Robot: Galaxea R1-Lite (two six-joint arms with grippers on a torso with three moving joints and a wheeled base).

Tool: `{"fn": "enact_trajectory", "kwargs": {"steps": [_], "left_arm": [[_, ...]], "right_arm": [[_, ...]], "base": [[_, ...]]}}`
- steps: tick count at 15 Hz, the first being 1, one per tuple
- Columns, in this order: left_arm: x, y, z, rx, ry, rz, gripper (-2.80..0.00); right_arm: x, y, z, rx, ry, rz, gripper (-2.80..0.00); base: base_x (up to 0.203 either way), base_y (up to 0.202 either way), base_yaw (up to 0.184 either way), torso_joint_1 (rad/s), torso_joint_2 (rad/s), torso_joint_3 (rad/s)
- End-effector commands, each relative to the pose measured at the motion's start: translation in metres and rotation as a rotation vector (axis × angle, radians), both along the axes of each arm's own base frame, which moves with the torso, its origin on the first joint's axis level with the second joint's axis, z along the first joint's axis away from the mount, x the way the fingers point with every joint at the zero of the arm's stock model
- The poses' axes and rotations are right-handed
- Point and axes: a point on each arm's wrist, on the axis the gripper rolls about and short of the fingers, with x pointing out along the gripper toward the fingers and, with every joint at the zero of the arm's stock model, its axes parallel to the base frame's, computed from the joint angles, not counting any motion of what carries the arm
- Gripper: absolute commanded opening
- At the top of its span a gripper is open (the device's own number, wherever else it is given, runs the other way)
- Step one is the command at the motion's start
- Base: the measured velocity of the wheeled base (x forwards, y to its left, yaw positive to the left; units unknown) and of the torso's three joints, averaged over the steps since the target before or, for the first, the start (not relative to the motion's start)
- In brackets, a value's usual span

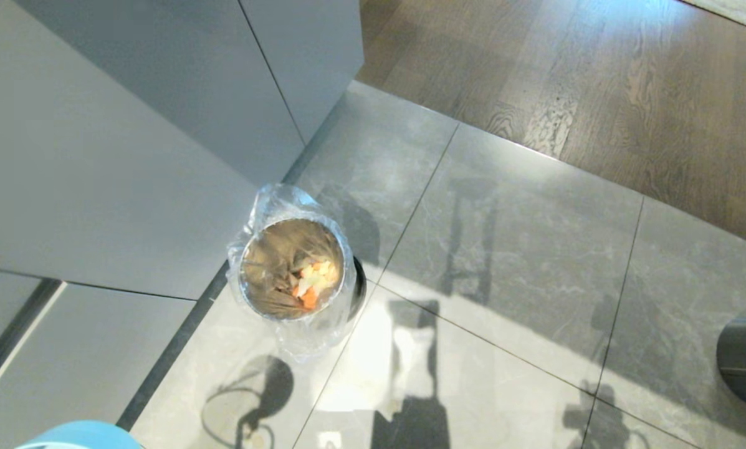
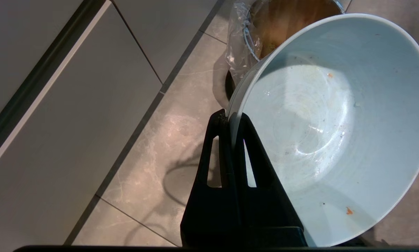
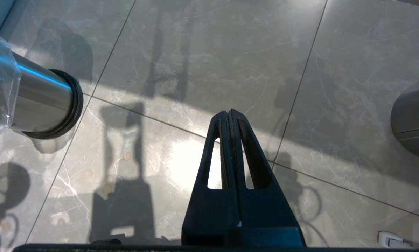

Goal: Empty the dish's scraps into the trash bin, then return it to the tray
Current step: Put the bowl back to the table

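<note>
Your left gripper pinches the emptied dish's rim, trash bin just beyond its fingertips; your right gripper, pressed together, holds nothing.

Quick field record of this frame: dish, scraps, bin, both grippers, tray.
dish: pale blue bowl, pinched at the rim by the left gripper, nearly empty, a few orange flecks left
scraps: orange and yellow pieces lying in the trash bin
trash bin: steel, clear liner, on the tile floor by grey cabinets
right gripper: shut, empty, above the floor
tray: not in view
</note>
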Motion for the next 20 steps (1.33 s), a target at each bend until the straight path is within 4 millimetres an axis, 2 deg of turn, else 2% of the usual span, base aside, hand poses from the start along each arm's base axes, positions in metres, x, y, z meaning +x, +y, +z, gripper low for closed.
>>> {"fn": "enact_trajectory", "kwargs": {"steps": [1, 20], "left_arm": [[0.0, 0.0, 0.0001, -0.001, -0.001, 0.0, -2.8], [0.0, 0.0, 0.0002, -0.001, -0.003, 0.0, -2.8]], "right_arm": [[0.0, 0.0, 0.0, 0.0, -0.001, 0.0, -2.8], [-0.0001, 0.0, 0.0002, 0.0, -0.002, 0.0, -2.8]], "base": [[0.0, 0.0, 0.0, 0.0, 0.0, 0.0], [0.0, 0.0, 0.0, 0.0, 0.0, 0.0]]}}
